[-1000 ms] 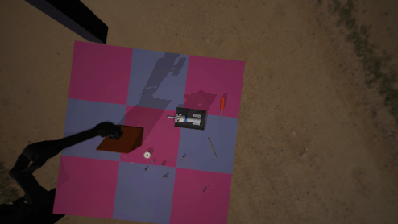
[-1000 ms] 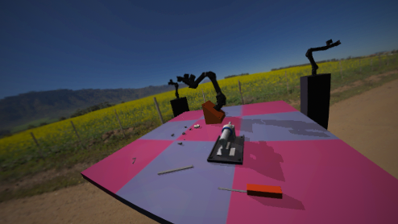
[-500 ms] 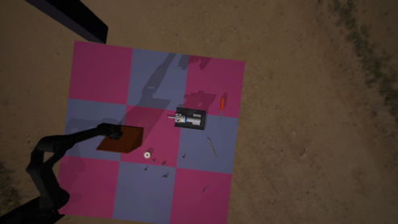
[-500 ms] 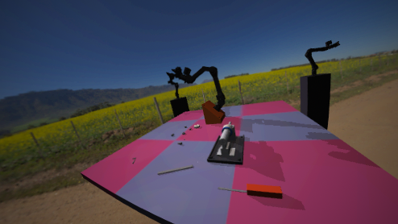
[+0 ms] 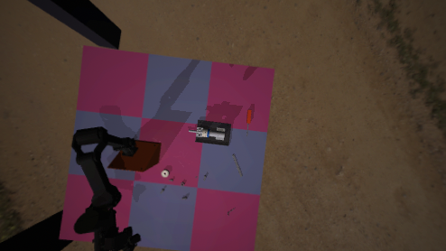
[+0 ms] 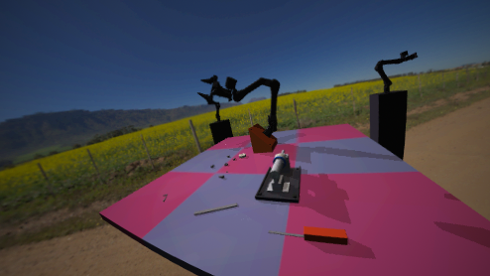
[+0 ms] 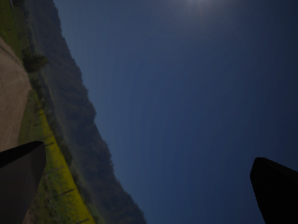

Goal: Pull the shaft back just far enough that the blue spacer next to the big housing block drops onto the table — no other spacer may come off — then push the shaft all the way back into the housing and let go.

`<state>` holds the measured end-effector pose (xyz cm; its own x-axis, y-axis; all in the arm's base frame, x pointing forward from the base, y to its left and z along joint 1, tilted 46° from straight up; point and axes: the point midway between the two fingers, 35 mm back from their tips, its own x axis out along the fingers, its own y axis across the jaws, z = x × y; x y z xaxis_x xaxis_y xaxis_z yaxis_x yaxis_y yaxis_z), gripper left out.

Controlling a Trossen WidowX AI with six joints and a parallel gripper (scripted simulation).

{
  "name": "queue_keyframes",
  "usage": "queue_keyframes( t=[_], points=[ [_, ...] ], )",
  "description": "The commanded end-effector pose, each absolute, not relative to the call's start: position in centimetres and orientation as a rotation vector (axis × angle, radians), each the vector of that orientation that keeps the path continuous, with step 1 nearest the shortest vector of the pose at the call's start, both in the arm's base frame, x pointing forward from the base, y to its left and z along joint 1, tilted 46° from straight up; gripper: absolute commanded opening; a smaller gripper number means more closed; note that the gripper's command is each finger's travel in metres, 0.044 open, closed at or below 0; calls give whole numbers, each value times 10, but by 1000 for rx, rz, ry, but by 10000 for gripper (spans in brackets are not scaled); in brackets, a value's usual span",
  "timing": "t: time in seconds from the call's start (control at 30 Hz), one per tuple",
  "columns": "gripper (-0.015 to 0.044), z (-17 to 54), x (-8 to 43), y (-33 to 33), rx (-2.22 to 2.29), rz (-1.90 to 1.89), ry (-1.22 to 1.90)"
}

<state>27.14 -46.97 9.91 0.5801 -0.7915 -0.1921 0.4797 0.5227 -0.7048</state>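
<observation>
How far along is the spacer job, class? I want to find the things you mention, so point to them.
Nothing looks done: the blue spacer (image 5: 208, 134) (image 6: 281, 158) sits in the assembly beside the housing (image 5: 218, 135) (image 6: 278, 167), not on the table. In hand: nothing; the claw (image 6: 200, 87) (image 7: 152, 163) is open, well away. Left: pull back the shaft, drop only that spacer, push the shaft fully in, release.

A checkered pink and lavender bench (image 5: 113, 81) (image 6: 392, 199) stood on brown dirt (image 5: 339, 135) (image 6: 456, 124); toward ten o'clock in the exterior view, mountains (image 6: 45, 131) rose behind yellow blossoms (image 6: 114, 151) under a deep blue sky (image 6: 164, 45) (image 7: 185, 100).
</observation>
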Motion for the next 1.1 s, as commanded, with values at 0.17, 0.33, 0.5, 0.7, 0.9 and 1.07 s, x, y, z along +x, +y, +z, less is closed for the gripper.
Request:
queue_keyframes(
  t=[0.17,0.33,0.5,0.7,0.9,1.07],
  points=[
    [440,128,360,-352,-959,-491,553],
    [440,141,393,-270,-1158,-294,519],
    [440,150,409,-181,-1371,-94,449],
    [440,155,403,-78,-1636,140,310],
    [440,152,369,19,-1914,366,94],
    [440,144,326,86,-2135,526,-144]
  ],
)
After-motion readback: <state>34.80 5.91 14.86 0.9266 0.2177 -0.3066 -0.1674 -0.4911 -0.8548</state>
